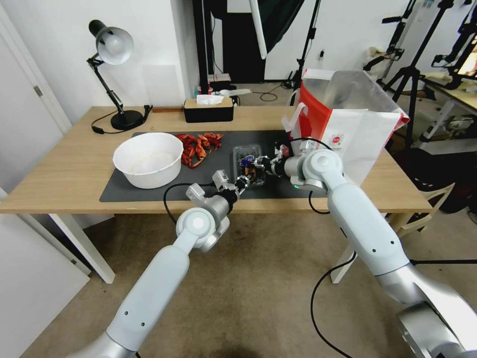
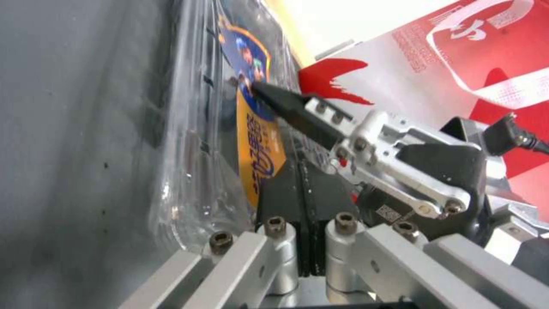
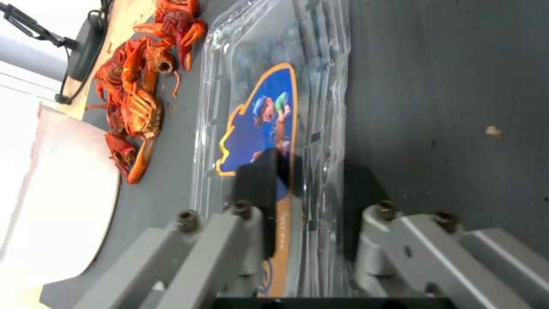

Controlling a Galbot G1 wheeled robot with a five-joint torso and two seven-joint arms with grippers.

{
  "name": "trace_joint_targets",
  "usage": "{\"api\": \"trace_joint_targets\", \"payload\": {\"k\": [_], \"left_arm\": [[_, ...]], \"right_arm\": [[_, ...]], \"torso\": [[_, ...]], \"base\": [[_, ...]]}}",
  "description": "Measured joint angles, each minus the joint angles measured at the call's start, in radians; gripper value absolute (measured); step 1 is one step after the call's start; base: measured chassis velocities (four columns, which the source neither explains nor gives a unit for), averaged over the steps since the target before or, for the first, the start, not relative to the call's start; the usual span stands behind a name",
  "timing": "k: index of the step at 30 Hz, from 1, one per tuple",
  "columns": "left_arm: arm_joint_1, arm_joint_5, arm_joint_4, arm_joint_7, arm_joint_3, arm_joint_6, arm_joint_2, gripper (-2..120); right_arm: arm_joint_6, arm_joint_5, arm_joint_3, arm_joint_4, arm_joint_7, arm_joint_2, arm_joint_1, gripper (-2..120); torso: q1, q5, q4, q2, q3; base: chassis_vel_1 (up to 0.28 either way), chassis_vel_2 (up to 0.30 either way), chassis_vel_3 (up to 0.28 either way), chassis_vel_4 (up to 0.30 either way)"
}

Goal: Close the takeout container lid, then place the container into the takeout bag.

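- The takeout container (image 1: 248, 160) lies on the dark mat (image 1: 124, 191) mid-desk, its long axis running away from the robot, between the white bowl (image 1: 148, 159) and the takeout bag (image 1: 348, 124).
- Red crayfish (image 1: 198, 144) sit just beside its left edge; bare mat lies on its right.
- Left hand (image 1: 242, 182) meets the container's near end, its black fingers (image 2: 303, 193) pressed together against the plastic.
- The lid (image 3: 269, 128), bearing a blue and orange label, appears down on the box.
- Right hand (image 1: 261, 164) reaches in from the bag side, spread, one pad (image 3: 257, 189) on the lid, the other beside the container's wall.
- The right arm looks nearer the bag, which stands open at the desk's (image 1: 64, 164) right end.
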Motion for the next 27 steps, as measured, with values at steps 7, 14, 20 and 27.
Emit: {"api": "trace_joint_targets", "payload": {"k": [7,14,20,27], "left_arm": [[0.012,0.001,-0.012,0.006,-0.010,-0.001,0.009,0],[0.044,0.005,-0.065,0.026,-0.040,-0.003,0.039,0],[0.056,0.011,-0.085,0.036,-0.051,-0.007,0.053,0],[0.086,0.037,-0.133,0.060,-0.079,-0.015,0.085,0]], "right_arm": [[0.002,0.000,0.008,-0.001,-0.002,0.000,-0.007,0],[0.002,-0.001,0.020,-0.001,-0.007,0.001,-0.013,0],[0.002,-0.001,0.022,0.003,-0.009,0.001,-0.017,0],[0.002,-0.001,0.029,0.009,-0.012,0.000,-0.025,0]], "torso": [[0.000,0.0000,0.0001,0.000,0.000],[0.000,-0.0001,0.0000,0.000,0.000],[0.000,0.0000,0.0000,0.000,0.000],[0.000,-0.0001,0.0000,0.000,0.000]], "base": [[0.000,0.000,0.000,0.000],[0.000,0.000,0.000,0.000],[0.000,0.000,0.000,0.000],[0.000,0.000,0.000,0.000]]}}
